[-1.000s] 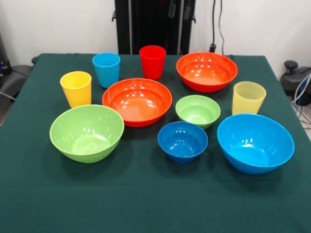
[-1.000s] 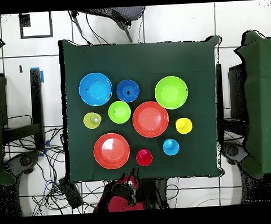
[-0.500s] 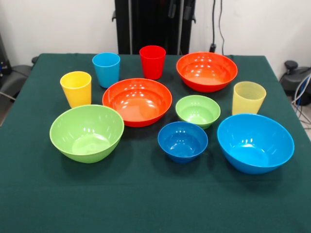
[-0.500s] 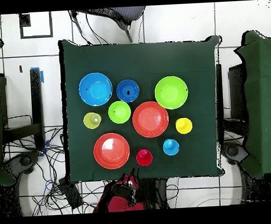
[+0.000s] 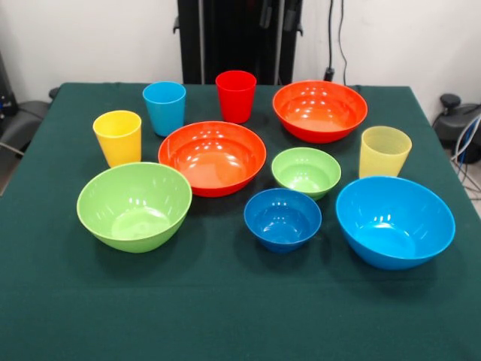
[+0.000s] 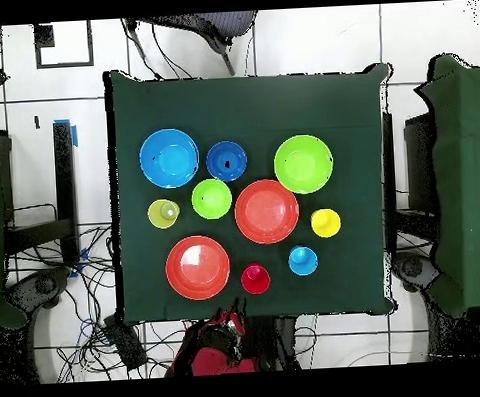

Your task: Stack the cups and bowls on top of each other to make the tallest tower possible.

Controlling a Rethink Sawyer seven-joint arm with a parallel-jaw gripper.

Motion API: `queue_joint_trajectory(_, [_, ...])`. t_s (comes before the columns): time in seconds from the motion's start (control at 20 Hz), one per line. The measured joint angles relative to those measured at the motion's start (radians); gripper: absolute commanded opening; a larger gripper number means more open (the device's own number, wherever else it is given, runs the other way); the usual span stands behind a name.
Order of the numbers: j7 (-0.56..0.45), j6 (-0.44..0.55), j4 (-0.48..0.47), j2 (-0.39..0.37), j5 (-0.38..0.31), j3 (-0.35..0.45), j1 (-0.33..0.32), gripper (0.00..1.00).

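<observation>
Evidently nothing has changed since a second ago; all cups (image 5: 236, 95) and bowls (image 5: 212, 157) sit separate on the tabletop (image 5: 225, 301), beyond the claw (image 6: 227, 332), whose fingers I cannot make out; stacking not begun

Four cups (image 5: 164, 107), six bowls (image 5: 212, 157), all standing apart on one table (image 5: 225, 301)

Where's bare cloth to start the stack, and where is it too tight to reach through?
Widest free patch: the table strip in front of the big green bowl, small dark blue bowl and big blue bowl. Crowded: the middle, where the orange-red bowl, small green bowl and ribbed yellow cup sit close together.
</observation>
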Motion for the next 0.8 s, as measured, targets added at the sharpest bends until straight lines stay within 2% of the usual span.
queue_joint_trajectory(0.8, [0.000,0.000,-0.002,0.025,0.000,-0.002,0.000,1.00])
